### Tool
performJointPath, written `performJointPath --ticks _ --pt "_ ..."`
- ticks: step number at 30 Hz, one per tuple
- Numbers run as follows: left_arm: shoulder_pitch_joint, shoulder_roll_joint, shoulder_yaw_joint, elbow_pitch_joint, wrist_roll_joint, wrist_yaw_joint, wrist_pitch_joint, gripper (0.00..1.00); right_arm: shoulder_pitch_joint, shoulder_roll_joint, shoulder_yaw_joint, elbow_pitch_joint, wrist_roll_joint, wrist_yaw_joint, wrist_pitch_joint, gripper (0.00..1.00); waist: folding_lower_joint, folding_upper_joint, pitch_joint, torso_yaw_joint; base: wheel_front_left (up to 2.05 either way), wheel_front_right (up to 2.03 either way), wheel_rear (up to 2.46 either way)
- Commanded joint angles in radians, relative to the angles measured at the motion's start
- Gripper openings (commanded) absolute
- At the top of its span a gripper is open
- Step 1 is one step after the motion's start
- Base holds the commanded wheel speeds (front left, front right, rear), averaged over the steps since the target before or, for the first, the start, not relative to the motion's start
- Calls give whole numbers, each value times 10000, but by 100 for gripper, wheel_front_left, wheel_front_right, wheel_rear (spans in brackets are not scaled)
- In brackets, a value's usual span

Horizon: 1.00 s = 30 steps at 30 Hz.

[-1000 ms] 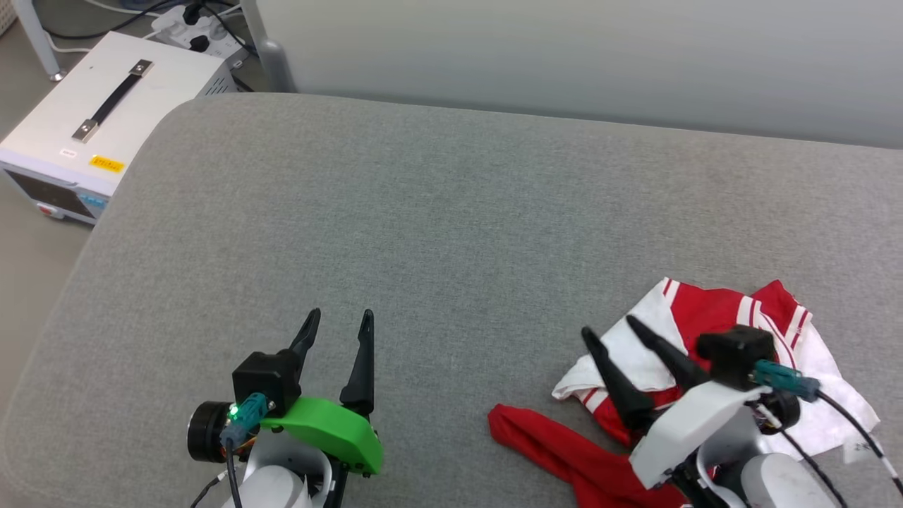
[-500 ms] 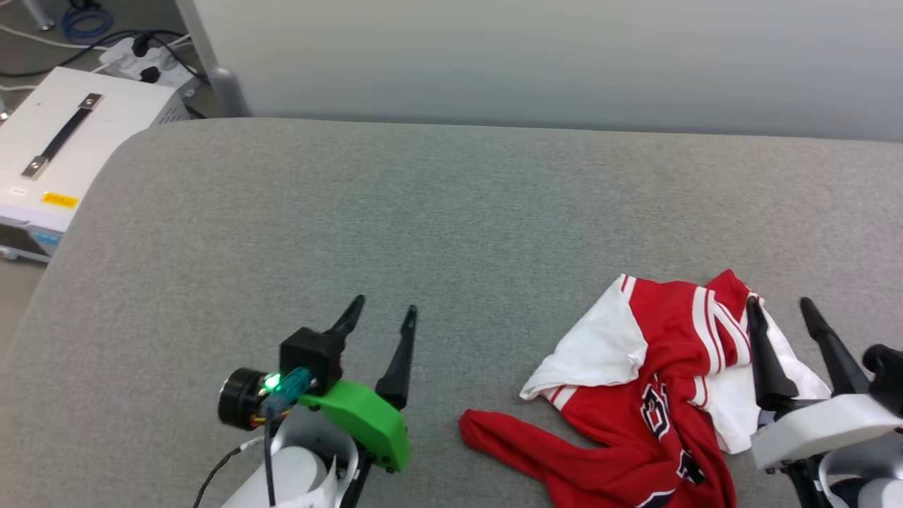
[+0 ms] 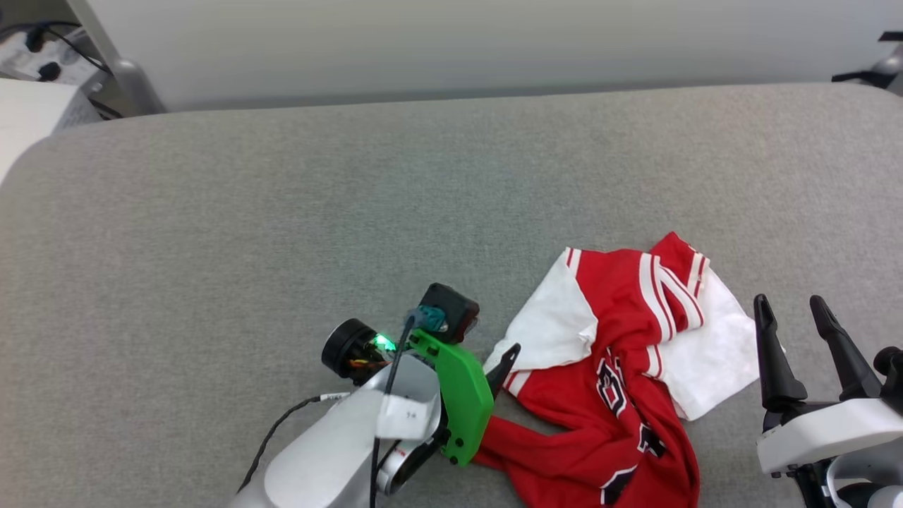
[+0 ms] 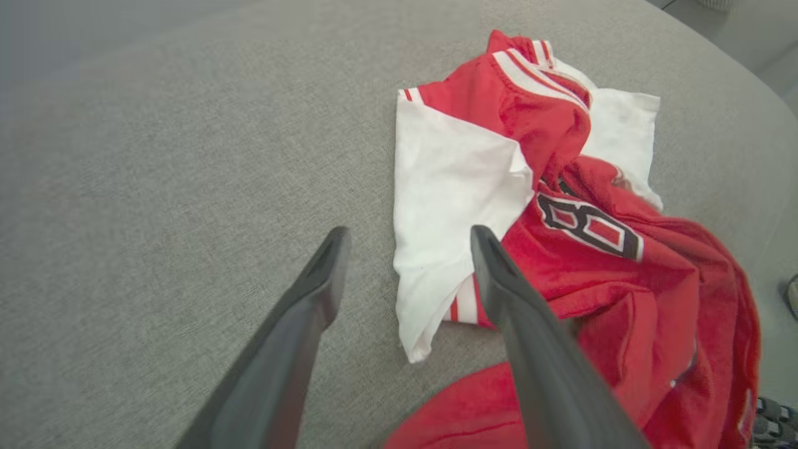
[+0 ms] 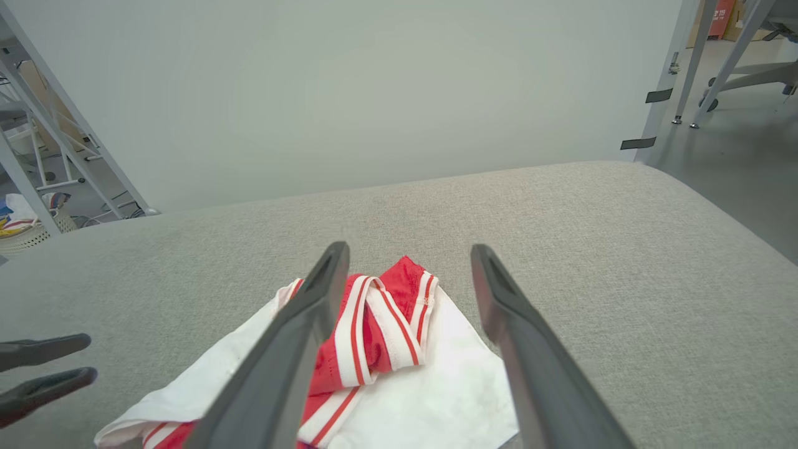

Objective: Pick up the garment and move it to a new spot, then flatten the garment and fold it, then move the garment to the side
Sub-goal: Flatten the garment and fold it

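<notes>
The left pincer (image 4: 409,234), released, aimed at the white sleeve of the crumpled garment (image 3: 621,331) — likely to seize it; the right pincer (image 3: 789,303) hovered released at its right.

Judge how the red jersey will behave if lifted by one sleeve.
Probably floppy: the garment lies crumpled in soft folds, so the rest would likely hang. Pushed across the grey fabric surface, it would probably bunch rather than slide.

Light is bright, soft and even, casting only faint shadows. My wrist views bend at the edges; my left tool (image 4: 408,232) blurs up close.
</notes>
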Motion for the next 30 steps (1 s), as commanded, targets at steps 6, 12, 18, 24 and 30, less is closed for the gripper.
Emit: performJointPath --ticks 6,12,18,24,30 --pt "-1001 -179 -537 1533 -17 -476 1202 100 -178 102 171 84 142 2 -215 100 0 -1 765 -613 0 0 0" --pt "-1607 -276 -1065 2936 243 -745 1954 100 -341 162 282 338 368 2 -412 100 0 -1 998 -731 0 0 0" --pt "-1856 -458 -2026 3700 275 -1159 2845 0 -453 184 354 485 443 2 -514 100 0 -1 1070 -746 0 0 0" --pt "-2017 -289 -1775 3408 160 -1039 1711 0 -377 195 202 621 541 2 -469 100 0 -1 861 -512 0 0 0" --pt "-1634 377 -809 2636 -265 -296 608 0 -171 193 -37 556 479 2 -315 100 0 -1 512 -109 0 0 0"
